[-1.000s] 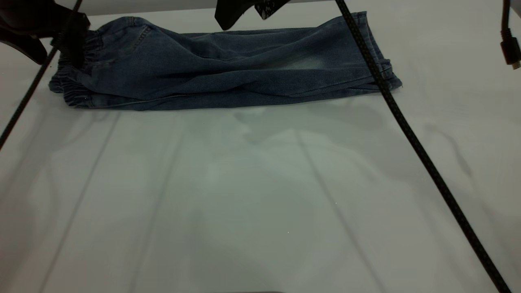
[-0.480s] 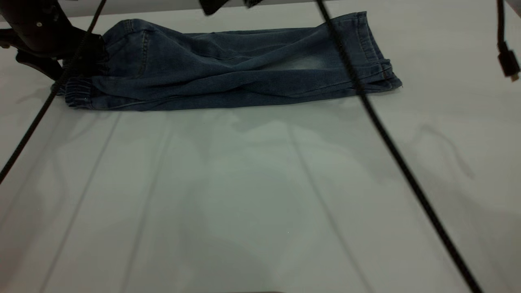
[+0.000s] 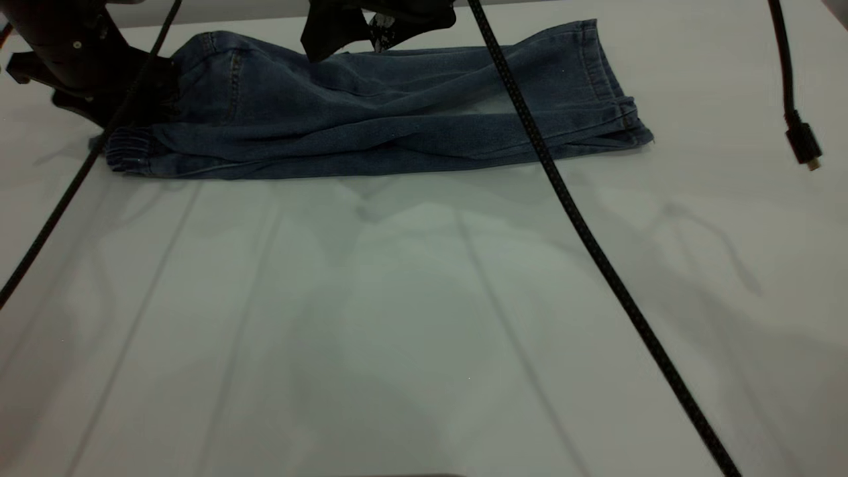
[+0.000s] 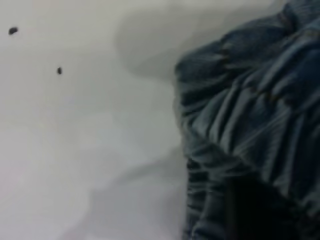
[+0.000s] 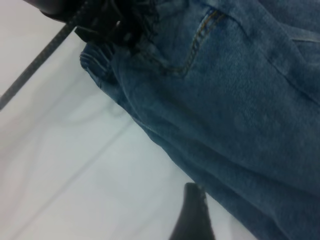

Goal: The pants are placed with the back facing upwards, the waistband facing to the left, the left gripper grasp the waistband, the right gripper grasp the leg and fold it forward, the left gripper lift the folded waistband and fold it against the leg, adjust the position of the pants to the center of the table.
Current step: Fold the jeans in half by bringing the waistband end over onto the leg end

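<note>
Here left gripper at pants waistband, finger state unclear; right gripper above, likewise; no writing legible

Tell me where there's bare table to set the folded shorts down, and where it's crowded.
The table is bare across its whole near half, in front of the pants, crossed only by two hanging black cables. It is crowded along the far edge: the left gripper sits at the waistband and the right gripper hangs above the pants' middle.
</note>
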{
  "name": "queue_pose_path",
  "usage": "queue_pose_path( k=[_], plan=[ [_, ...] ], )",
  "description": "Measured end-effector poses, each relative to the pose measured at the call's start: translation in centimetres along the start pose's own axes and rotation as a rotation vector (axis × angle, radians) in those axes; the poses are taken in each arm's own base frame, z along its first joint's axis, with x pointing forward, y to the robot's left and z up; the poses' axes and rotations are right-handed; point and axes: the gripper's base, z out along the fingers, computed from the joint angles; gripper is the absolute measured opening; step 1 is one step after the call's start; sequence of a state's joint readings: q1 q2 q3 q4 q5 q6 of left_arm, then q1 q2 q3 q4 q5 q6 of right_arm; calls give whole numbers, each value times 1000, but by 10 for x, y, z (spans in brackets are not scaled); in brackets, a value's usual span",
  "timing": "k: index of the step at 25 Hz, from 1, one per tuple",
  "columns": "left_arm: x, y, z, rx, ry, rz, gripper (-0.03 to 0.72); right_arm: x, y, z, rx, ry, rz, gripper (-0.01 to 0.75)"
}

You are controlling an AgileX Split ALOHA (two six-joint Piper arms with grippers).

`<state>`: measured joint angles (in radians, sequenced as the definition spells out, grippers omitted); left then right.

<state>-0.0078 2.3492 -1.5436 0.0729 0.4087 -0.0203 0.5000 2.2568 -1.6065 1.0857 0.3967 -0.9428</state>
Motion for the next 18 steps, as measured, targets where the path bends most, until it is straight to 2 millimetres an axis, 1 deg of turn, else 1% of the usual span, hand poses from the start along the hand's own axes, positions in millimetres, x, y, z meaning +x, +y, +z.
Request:
queue_pose_path(
  k=[2,3,4,7,10,13,18],
  plan=[
    [0,0,2,1,-10,0,137,-1,0,0,-1,-13,-3,497],
    [-1,-1,2,1,-16,-2,107,-2,0,0,2,-18,-8,497],
    [-1,0,2,1,-19,-3,97,-2,-1,0,10,-25,-13,497],
    [-4,0,-1,0,-26,-4,91,-4,-4,1,37,-49,-23,498],
    [-6,0,-8,-1,-23,-6,90,-2,-9,6,74,-68,-23,498],
    [-7,1,-18,-5,2,-4,86,6,-17,16,104,-71,-24,498],
    [-10,3,-43,-11,46,11,80,18,-26,35,123,-58,-81,498]
  ],
)
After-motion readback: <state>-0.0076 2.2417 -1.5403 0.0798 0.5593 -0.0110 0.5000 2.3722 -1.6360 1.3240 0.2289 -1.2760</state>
